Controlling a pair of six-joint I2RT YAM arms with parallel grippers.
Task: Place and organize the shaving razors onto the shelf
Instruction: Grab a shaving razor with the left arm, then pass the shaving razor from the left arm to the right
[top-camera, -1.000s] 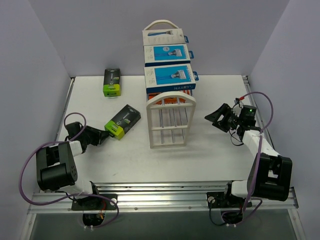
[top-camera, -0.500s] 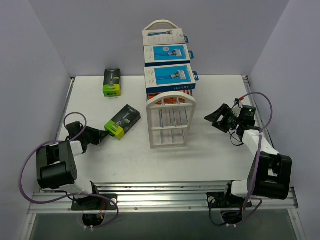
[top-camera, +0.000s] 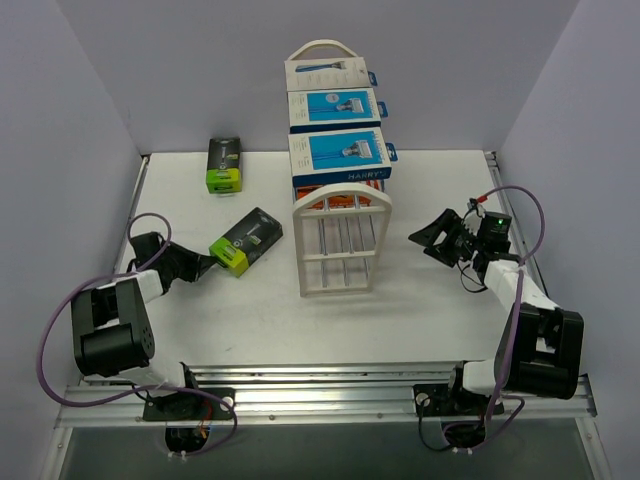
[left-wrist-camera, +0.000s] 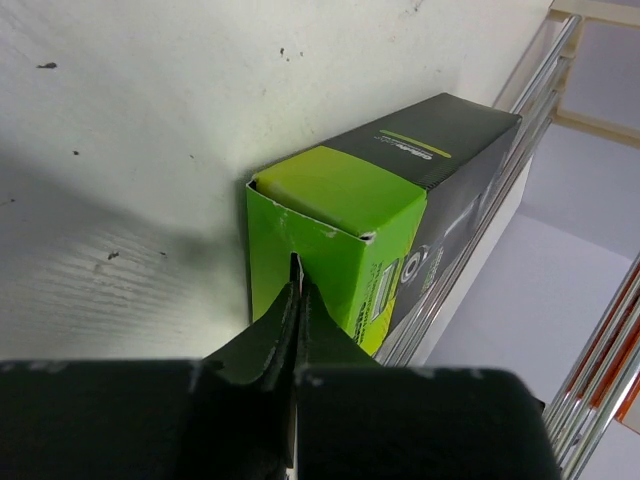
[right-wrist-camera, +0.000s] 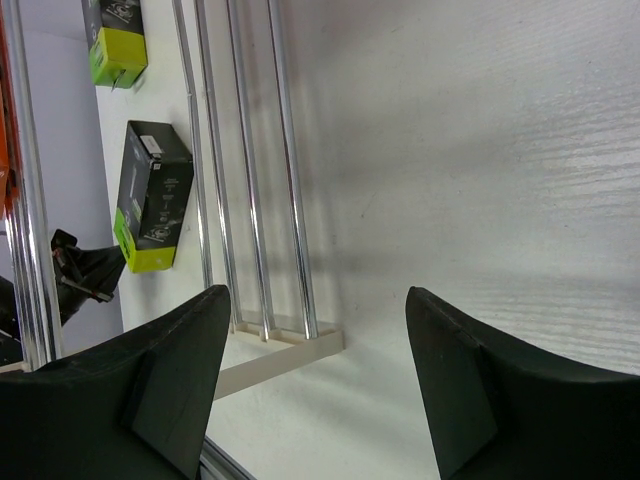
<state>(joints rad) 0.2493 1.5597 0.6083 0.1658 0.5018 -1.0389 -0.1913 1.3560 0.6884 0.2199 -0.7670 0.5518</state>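
A black-and-lime-green razor box (top-camera: 247, 239) (left-wrist-camera: 400, 200) lies flat on the table, left of the shelf (top-camera: 342, 215). My left gripper (top-camera: 205, 264) (left-wrist-camera: 295, 265) is shut at the box's lime-green end, with a thin pale edge of that end pinched between its tips. A second black-and-green box (top-camera: 224, 165) lies further back on the left. The cream-white shelf carries three blue-and-white HARRY'S boxes (top-camera: 338, 152) on its upper tiers and an orange box (top-camera: 340, 200) lower down. My right gripper (top-camera: 438, 238) (right-wrist-camera: 315, 292) hovers open and empty, right of the shelf.
The shelf's chrome bars (right-wrist-camera: 245, 150) and cream foot rail (right-wrist-camera: 280, 360) lie just ahead of the right gripper. Through the bars both black-and-green boxes (right-wrist-camera: 155, 195) show. Lilac walls close in the table on three sides; a metal rail (top-camera: 320, 385) runs along the near edge.
My left gripper's jaws have closed at the green end of the near box, and the arm shifted slightly. The right arm and the boxes have not moved.
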